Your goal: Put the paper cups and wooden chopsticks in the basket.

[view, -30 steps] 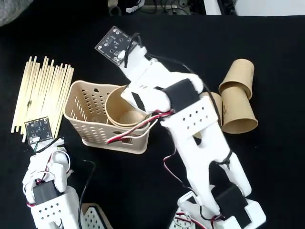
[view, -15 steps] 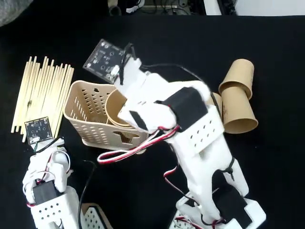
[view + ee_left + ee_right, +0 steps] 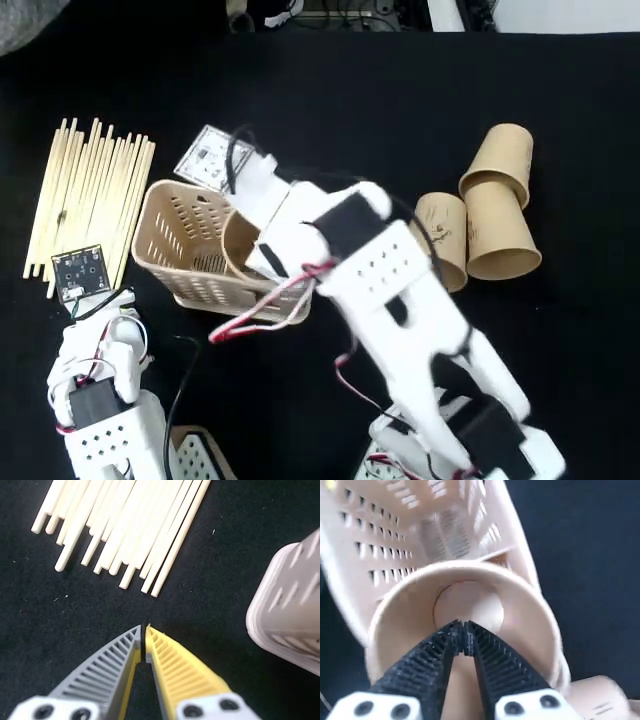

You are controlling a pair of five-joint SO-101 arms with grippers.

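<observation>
Sinking lower and leftward over the last second on the right arm, pressing the loose paper cup point(image 3: 238, 240) deeper into the basket point(image 3: 165, 215) and seemingly nudging that basket into a tilt it lacked a second ago. Reads, as a judgement, as the first cup nearly delivered, with only the pushing down left. Right fingers point(image 3: 427, 665) pinched together at the tips on nothing, inside the cup, looking straight down its open mouth to the round pale bottom, slotted basket wall point(image 3: 380, 530) just behind. Left fingers point(image 3: 110, 665) closed tip to tip on nothing, hanging above the black tabletop point(image 3: 400, 110) just short of the wooden chopsticks point(image 3: 125, 525), unmoved across the second. Chopsticks point(image 3: 90, 190) lying untouched in a loose parallel sheaf beside the basket. Three more brown paper cups point(image 3: 500, 240) lying on their sides in a cluster, well apart from the basket. Thin, light, stiff-rimmed cup; likely to settle easily once pushed down.
</observation>
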